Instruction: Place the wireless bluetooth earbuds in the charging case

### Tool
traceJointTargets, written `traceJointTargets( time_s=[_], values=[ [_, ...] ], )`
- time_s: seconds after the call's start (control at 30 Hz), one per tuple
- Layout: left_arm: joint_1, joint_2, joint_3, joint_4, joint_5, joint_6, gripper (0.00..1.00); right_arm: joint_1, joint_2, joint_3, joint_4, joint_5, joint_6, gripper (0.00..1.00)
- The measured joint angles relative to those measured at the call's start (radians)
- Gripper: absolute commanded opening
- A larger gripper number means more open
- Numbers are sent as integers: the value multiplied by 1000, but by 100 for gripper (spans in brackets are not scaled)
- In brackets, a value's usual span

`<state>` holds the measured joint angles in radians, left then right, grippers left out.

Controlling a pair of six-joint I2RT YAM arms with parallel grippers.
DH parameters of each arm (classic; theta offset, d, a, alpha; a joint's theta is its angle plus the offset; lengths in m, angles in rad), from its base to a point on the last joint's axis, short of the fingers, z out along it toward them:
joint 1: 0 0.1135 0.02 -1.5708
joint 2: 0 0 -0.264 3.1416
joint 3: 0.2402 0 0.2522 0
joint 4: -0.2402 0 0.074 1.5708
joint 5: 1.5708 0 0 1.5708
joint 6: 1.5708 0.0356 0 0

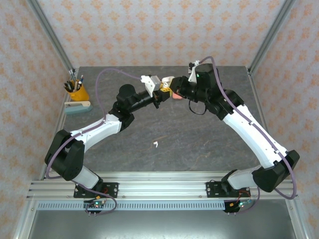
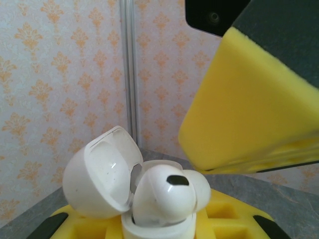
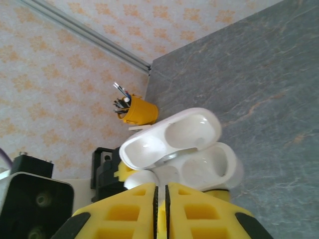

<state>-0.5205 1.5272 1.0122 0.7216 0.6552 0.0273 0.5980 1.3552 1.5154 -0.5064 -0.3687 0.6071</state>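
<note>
Above the middle of the grey stone-patterned table (image 1: pixel 199 144) the two arms meet tip to tip. The left gripper (image 1: pixel 160 94) is clamped on the small rounded glossy white plastic charging case (image 3: pixel 199 164), its yellow foam pads (image 2: pixel 84 224) pressed against the base from either side. The case stands upright with its hinged lid (image 2: pixel 99 174) thrown back. A white stemmed plastic earbud (image 2: pixel 164 199) sits in the base with its rounded head up and a dark oval spot showing; it stands proud of the rim, not sunk flush. The right gripper (image 3: pixel 160 191) hangs just over the open case with its yellow pads drawn almost together, only a thin slit between them, and whether anything is pinched in that slit I cannot tell. One of its pads (image 2: pixel 244 114) looms just beside the earbud's head, seemingly not touching it. A second tiny white earbud (image 1: pixel 155 145) lies loose on the table, well apart from both grippers, nearer the arm bases. A yellow cup of pens (image 3: pixel 138 112) stands at the far left corner
</note>
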Motion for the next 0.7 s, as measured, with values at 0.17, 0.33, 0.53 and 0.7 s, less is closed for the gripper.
traceJointTargets(
  time_s=[0.17, 0.33, 0.53, 0.7],
  values=[
    [0, -5, -4, 0, 0, 0, 0, 0, -17, 1, -27, 29, -21, 13],
    [0, -7, -6, 0, 0, 0, 0, 7, -27, 3, -29, 1, -25, 11],
    [6, -7, -6, 0, 0, 0, 0, 45, -28, 8, -32, -47, -25, 10],
    [11, -7, -6, -6, 0, 0, 0, 59, -27, 14, -32, -78, -24, 10]
  ],
)
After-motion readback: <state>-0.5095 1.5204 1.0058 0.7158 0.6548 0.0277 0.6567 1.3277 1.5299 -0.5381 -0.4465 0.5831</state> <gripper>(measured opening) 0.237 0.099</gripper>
